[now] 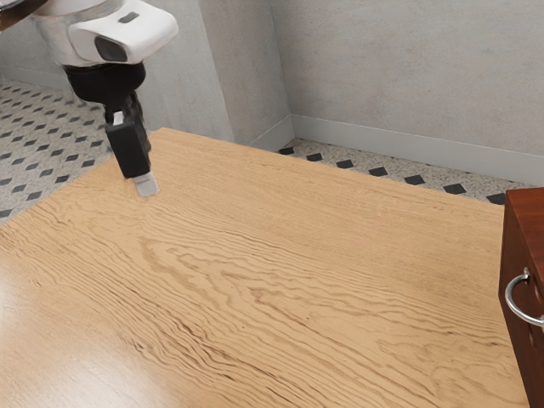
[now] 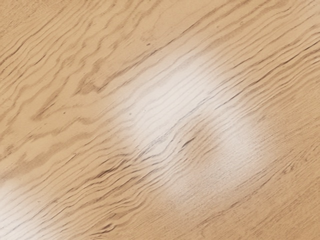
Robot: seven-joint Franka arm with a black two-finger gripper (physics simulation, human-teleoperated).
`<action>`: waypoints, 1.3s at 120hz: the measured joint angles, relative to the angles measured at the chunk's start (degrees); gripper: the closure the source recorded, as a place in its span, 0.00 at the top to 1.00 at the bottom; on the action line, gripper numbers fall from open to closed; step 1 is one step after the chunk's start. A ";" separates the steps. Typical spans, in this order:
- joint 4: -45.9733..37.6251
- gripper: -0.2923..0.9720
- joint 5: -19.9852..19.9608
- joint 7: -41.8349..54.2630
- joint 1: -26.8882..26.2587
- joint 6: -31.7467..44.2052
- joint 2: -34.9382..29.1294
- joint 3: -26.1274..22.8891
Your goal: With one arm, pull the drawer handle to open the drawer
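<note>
One arm hung at upper left, gripper (image 1: 145, 182) aimed down above the table (image 1: 280, 280), its opening impossible to tell, far from the brown drawer (image 1: 529, 242) and its curved metal handle (image 1: 510, 301) at the right edge.

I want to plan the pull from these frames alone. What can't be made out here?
- Dark red-brown wooden cabinet: cut off by the exterior view's right edge; drawer count and seams unreadable.
- Curved silver metal handle: its lower end runs off that same edge.
- White robot arm: cropped by the top edge above the black gripper.
- Light wood-grain tabletop: a pale glare patch washes out the grain in the wrist view.
</note>
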 joint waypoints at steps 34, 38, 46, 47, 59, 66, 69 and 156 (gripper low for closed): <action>0.94 0.77 0.52 13.32 -0.19 9.36 -0.22 -2.65; 1.05 0.77 0.48 14.51 -0.39 9.40 -0.26 -2.98; 0.69 0.77 0.12 16.70 -0.30 9.70 -0.34 -3.22; 0.54 0.77 0.08 16.96 -0.29 9.78 -0.35 -3.25; -1.51 0.77 -0.39 20.08 -0.51 11.09 -0.38 -3.90; -2.18 0.77 -0.42 21.93 -0.51 11.81 -0.45 -4.57; -3.35 0.77 -0.43 22.73 -0.57 12.39 -0.88 -5.10; -30.92 0.77 -2.00 44.41 -5.37 40.05 -4.23 -9.49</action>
